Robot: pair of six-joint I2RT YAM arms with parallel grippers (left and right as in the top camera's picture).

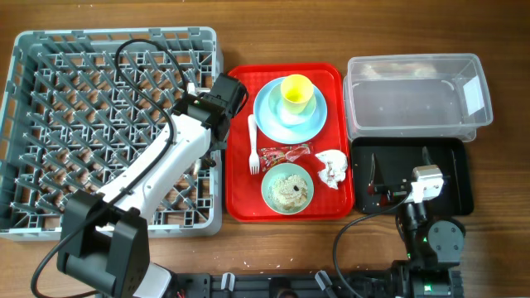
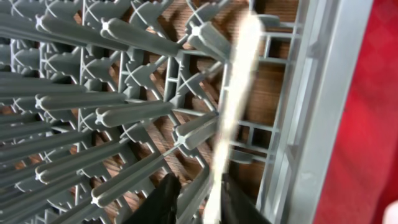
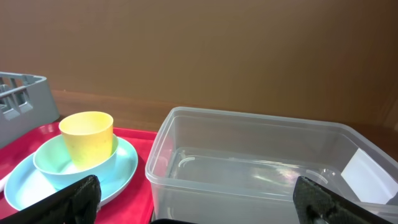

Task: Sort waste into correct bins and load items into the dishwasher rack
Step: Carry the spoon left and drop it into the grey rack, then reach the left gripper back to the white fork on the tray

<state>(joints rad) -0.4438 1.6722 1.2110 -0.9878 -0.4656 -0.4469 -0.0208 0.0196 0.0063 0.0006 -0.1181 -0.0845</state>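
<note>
Left arm: your left arm stretches up across the dishwasher rack [image 1: 50, 124], and the left gripper [image 1: 225, 95] hangs over the rack's edge, just left of the red tray [image 1: 242, 197].
Left fingers: opening to let go of a white utensil [image 2: 235, 106]. It is too blurred to tell what kind, and it points out over the pegs [image 2: 74, 99] along the rack wall nearest the red tray.
Right arm: folded low, to the right of the red tray, with the right gripper [image 1: 399, 170] over the black tray [image 1: 460, 178].
Right fingers: spread wide, holding nothing.
On the red tray: plate [image 1: 272, 120] with yellow cup [image 1: 296, 89], fork [image 1: 253, 145], red wrapper [image 1: 286, 153], napkin [image 1: 331, 165], and mint bowl [image 1: 267, 189] holding rice scraps [image 1: 290, 192].
Right of the red tray: clear tub [image 1: 414, 95], beyond the black tray.
Left wrist only: shows you the release itself — overhead, the gripper hides the utensil.
Right wrist only: shows the cup seated in a pale dish [image 3: 53, 165] on the plate — overhead that is hard to make out.
</note>
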